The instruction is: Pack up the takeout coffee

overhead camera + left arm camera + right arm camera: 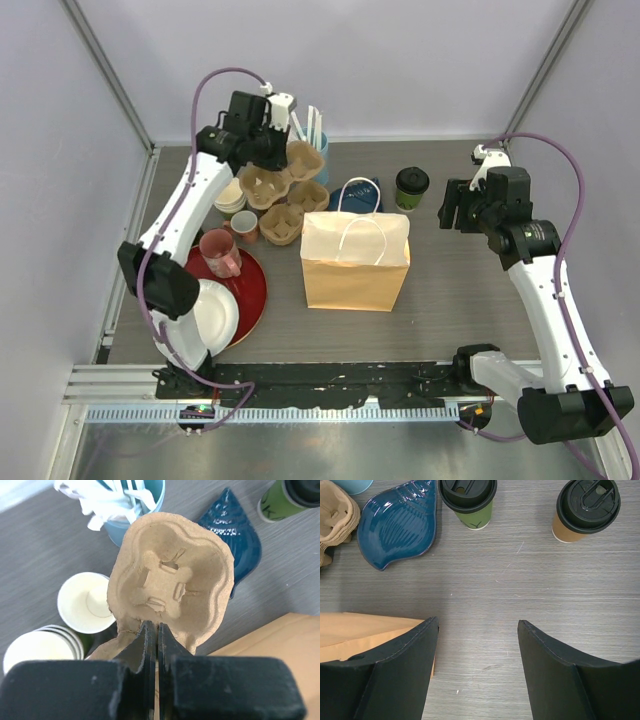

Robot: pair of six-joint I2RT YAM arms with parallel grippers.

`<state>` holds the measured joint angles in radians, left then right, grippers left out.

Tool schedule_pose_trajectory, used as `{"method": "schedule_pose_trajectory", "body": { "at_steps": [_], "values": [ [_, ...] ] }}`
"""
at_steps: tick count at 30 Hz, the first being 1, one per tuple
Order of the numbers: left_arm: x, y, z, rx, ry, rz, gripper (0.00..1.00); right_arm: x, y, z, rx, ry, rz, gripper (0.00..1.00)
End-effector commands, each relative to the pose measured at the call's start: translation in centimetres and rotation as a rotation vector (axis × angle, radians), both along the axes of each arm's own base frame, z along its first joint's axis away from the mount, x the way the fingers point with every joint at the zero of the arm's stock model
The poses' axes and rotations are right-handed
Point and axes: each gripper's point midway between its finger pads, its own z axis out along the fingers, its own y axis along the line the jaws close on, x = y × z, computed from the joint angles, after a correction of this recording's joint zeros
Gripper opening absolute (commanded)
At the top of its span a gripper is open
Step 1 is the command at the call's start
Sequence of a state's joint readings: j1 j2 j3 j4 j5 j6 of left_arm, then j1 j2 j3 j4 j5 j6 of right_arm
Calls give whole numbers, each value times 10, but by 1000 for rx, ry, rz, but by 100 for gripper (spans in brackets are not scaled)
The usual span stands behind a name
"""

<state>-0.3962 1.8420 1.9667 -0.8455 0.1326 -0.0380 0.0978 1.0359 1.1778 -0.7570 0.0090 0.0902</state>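
Left end effector (154, 630) pinches cup tray (175, 575) rim. My right end effector (477, 625) wide, empty; green cup (468, 502) ahead left, brown cup (587, 510) ahead right. Next, I think: reach, grab one.

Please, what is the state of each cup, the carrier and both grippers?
Green-sided paper cup with black lid: upright, lidded.
Kraft-brown paper cup with black lid: upright, lidded.
Moulded pulp cup carrier: pinched at its edge.
Left gripper: shut on carrier.
Right gripper: open, empty.
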Motion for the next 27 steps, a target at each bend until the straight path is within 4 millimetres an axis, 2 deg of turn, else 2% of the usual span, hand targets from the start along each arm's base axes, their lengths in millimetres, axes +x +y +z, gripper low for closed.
{"method": "schedule_pose_trajectory", "body": {
  "at_steps": [1,2,7,9,11,12,15,16,18,19,24,27],
  "values": [
    [-28,8,87,-38,-186,-80,0,-1,-1,25,-2,-79,2,70],
    [-32,10,95,-38,-203,-89,0,-2,5,25,16,-76,29,70],
    [-68,23,151,-44,-312,-130,0,-6,6,34,23,-98,39,70],
    [-84,19,165,-76,-325,-190,0,-8,7,36,28,-102,43,70],
    [-109,17,183,-98,-342,-254,0,-9,8,37,31,-103,47,70],
    [-123,7,185,-116,-332,-314,0,-10,8,38,35,-104,48,70],
    [-153,-1,191,-103,-321,-395,0,-11,10,40,44,-108,55,70],
    [-167,-12,195,-113,-323,-451,0,-12,12,41,50,-109,58,70],
    [-184,-19,189,-107,-289,-500,0,-13,12,41,52,-110,60,70],
    [-197,-29,189,-114,-283,-549,0,-13,12,41,55,-112,58,70],
    [-233,-59,186,-125,-271,-713,0,-16,11,41,52,-110,56,70],
    [-242,-74,186,-140,-280,-791,0,-19,9,41,49,-109,49,70]
  ]
}}
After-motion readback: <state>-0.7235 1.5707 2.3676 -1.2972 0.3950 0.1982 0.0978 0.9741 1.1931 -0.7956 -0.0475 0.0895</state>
